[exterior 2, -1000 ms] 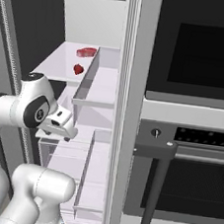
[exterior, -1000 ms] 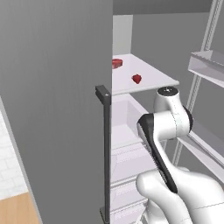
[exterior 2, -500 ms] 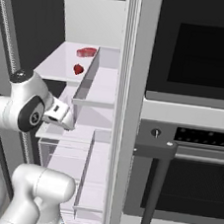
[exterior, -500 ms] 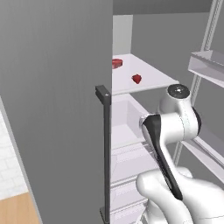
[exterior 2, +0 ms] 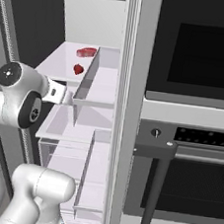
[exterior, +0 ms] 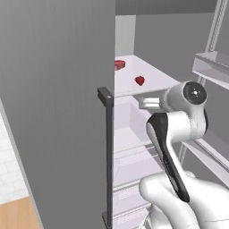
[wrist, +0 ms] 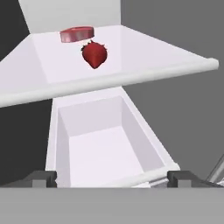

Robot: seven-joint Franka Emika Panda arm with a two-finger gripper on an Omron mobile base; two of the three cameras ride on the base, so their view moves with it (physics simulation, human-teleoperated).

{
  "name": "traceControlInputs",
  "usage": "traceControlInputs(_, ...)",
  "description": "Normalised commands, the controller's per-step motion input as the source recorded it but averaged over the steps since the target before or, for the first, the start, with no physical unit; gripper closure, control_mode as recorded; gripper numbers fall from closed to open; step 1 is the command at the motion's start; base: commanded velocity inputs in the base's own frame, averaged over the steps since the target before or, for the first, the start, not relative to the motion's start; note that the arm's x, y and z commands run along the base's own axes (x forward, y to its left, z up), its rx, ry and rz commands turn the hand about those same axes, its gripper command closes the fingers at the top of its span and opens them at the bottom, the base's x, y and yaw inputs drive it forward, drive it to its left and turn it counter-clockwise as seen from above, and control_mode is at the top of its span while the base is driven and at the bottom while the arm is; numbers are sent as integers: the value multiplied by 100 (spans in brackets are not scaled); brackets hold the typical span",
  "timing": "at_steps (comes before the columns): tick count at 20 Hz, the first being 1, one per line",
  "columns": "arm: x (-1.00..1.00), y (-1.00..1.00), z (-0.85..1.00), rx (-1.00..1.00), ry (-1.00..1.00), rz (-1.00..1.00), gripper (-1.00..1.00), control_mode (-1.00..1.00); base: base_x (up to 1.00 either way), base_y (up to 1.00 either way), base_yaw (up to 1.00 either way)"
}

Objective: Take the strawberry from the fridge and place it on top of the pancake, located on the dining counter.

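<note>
The arm has swung up and right in the left base view since a second ago. The tool (wrist: 112, 177) hangs open, empty, before the fridge (exterior: 53, 112). The strawberry (wrist: 94, 55) lies unmoved on the white shelf (wrist: 144, 48), upper centre of the hand view.

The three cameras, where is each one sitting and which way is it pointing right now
Left base view: behind the arm on its left, facing the open fridge; the white arm rises lower right.
Right base view: behind on the right, facing the fridge beside an oven; arm lower left.
Hand view: on the hand, looking along the open claw over a drawer toward the shelf.
All three share the strawberry and the red slab behind it.
</note>
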Motion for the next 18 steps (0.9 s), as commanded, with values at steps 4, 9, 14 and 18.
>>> traceControlInputs(4, 23, 28, 93, 0, -2, 18, -100, -100, 0, 0, 0)
traceControlInputs(9, 17, -2, 24, 0, 2, 8, -100, -100, 0, 0, 0)
traceControlInputs(14, 56, 0, 0, -9, 10, -1, -100, -100, 0, 0, 0)
traceControlInputs(18, 98, -3, -1, -1, 10, 0, -100, -100, 0, 0, 0)
